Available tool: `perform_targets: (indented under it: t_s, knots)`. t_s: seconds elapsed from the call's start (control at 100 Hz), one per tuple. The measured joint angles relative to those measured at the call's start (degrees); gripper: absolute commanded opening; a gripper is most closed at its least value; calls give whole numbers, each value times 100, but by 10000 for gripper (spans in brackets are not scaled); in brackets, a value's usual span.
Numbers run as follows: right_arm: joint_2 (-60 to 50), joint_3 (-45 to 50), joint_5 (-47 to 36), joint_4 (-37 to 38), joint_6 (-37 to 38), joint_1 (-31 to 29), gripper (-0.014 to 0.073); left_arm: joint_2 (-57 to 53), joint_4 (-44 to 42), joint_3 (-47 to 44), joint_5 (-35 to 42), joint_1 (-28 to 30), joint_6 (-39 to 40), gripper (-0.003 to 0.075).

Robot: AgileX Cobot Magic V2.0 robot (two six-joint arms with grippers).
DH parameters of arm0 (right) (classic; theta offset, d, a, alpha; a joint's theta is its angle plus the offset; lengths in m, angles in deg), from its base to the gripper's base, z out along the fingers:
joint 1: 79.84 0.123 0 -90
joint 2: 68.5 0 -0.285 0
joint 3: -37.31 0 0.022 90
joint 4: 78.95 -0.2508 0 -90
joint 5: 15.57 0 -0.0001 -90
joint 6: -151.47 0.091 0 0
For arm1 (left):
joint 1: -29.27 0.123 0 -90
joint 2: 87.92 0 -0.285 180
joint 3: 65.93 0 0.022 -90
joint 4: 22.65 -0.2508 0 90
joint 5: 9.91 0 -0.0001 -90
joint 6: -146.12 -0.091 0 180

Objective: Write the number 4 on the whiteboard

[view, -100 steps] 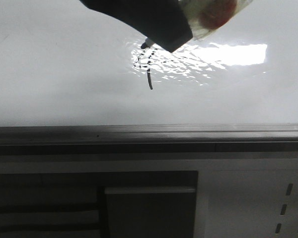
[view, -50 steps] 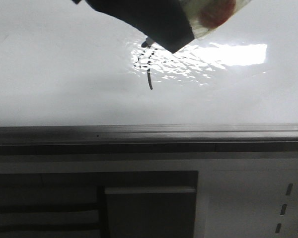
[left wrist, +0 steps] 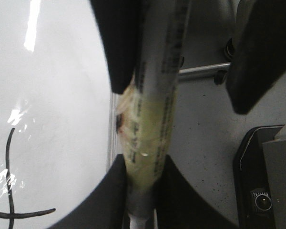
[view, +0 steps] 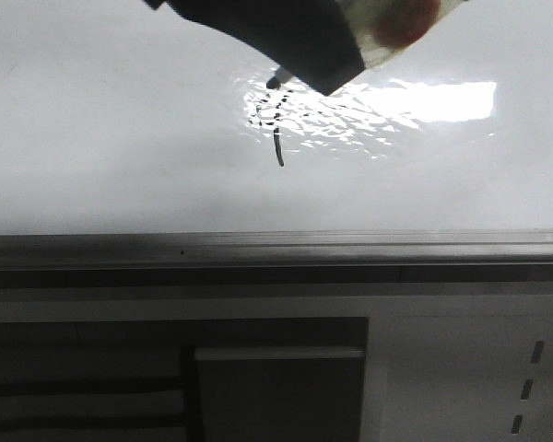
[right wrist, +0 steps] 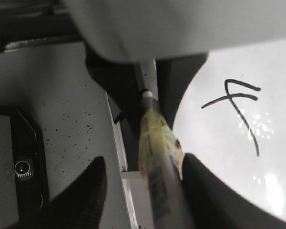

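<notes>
Marker tip [view: 275,79] slightly higher — one number 4 [view: 275,129]

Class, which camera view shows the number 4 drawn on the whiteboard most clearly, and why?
The right wrist view: the number 4 lies whole and unobstructed on the whiteboard, every stroke sharp. The left wrist view catches only part of it at the picture's edge. The front view shows it tiny, its upper strokes broken up by glare.

whiteboard [view: 92,138]: 1 | number 4 [view: 276,138]: 1 | marker [left wrist: 152,119]: 1
</notes>
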Motion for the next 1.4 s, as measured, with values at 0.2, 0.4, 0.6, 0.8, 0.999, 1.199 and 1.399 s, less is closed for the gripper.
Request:
perform_targets:
  t_s: [0.2, 0.4, 0.6, 0.8, 0.999, 1.199, 1.399]
  knots:
    - [-677, -132, 86, 1242, 2071, 0, 320, -182, -1171, 2, 68, 137, 2015, -20]
    - [-1373, -132, 568, 2223, 3610, 0, 320, -686, -2774, -177, -103, 553, 4784, -20]
    - [-1655, -132, 750, 2335, 3857, 0, 320, -1387, -3303, -1143, -158, 1358, 5822, -20]
    - [-1655, -132, 757, 2335, 3885, 0, 320, -1827, -3280, -1911, 495, 2468, 6218, -20]
    - [-1655, 2, 744, 2344, 3885, 0, 320, -1728, -2988, -2064, 1059, 3419, 6267, -20]
    - [-1655, 304, 675, 2344, 3894, 0, 320, -1426, -2738, -2073, 1258, 3732, 6288, -20]
    - [-1655, 382, 518, 2344, 3897, 0, 320, -1194, -2677, -2073, 1282, 3741, 6299, 42]
